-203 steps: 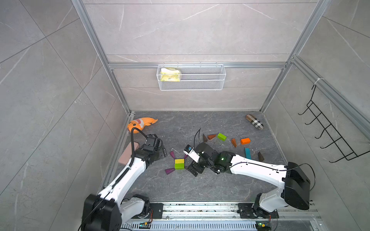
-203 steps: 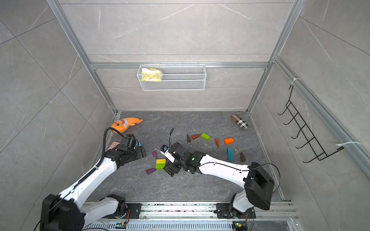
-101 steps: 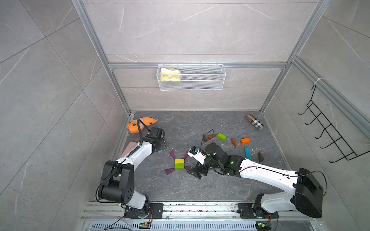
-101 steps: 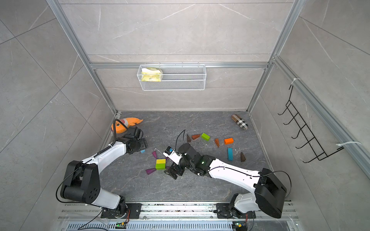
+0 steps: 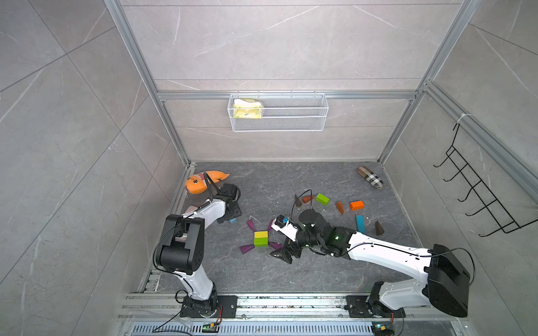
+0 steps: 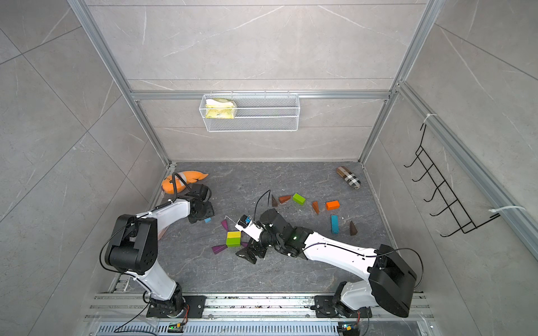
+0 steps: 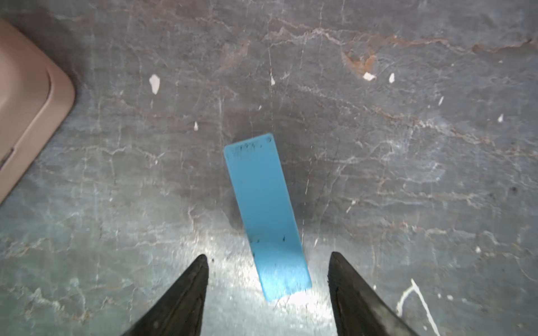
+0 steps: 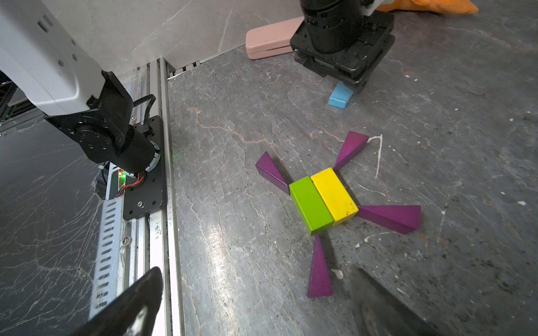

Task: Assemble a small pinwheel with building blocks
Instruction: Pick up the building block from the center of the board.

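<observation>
- While my left pincer hangs low over the dark table, its fingers stand apart, one on each side of a light-blue bar. A gap shows on both sides, so nothing is gripped.
- The light-blue bar lies flat on the table, slightly askew between the fingers. In a top view only its end shows from under the pincer.
- Pink case: near the bar but apart from it, along the left wall.
- My right pincer is spread wide and empty, raised above the table, just beside the pinwheel.
- Pinwheel, mid-table: yellow brick and green brick lie side by side, long faces touching.
- Four purple wedges fan outward from this pair, each narrow tip at or just beside a corner. I cannot tell whether every tip touches.
- The wedge nearest my right pincer is partly hidden under that arm in both top views.
- Loose blocks, farther right and well apart from the pinwheel: a loose green brick, an orange brick, a second light-blue bar and several brown wedges, some dark and some orange-brown.
- Back left corner: orange plush fish, just behind my left arm.
- Back right corner: plaid pouch.
- Back wall: wire basket with something yellow at its left end.
</observation>
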Available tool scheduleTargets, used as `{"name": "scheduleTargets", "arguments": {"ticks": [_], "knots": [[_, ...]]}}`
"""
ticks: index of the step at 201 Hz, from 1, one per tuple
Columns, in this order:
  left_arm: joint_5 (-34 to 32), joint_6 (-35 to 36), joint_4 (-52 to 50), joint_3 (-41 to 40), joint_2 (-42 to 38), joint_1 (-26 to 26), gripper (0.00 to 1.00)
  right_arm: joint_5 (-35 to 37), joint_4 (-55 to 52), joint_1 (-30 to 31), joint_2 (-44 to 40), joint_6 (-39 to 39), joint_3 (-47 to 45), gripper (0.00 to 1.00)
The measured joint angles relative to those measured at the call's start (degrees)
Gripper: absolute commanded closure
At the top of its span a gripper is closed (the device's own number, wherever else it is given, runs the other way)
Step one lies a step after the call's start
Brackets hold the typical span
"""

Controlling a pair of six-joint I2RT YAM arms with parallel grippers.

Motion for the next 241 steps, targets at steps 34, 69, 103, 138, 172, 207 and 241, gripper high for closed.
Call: {"name": "scheduleTargets", "arguments": {"ticks": [34,69,103,138,172,207,241], "knots": [[-1.4,-0.9,0.3,4.2,3.8,0.1,0.39,-0.2,-0.1,0.0,0.4,-0.2,0.0,0.01],[-2.5,-2.4,0.3,5.5,6.9,0.1,0.43,-0.2,-0.1,0.0,0.4,-0.4,0.0,0.01],[-3.7,-4.5,0.5,4.7,7.1,0.1,0.45,-0.2,-0.1,0.0,0.5,-0.6,0.0,0.01],[-4.2,-5.5,0.9,4.3,7.2,0.1,0.48,-0.2,-0.1,0.0,1.7,-0.9,0.0,0.01],[-4.1,-6.8,2.8,2.8,7.0,0.1,0.53,-0.2,-0.3,0.0,2.8,-1.1,0.0,0.01],[-4.0,-7.7,4.7,1.6,6.5,0.1,0.7,-0.2,-0.6,0.0,3.6,-1.2,0.0,0.01],[-3.9,-7.6,5.4,1.0,6.0,0.1,0.79,-0.2,-0.6,0.0,3.6,-1.3,0.1,0.01]]}}
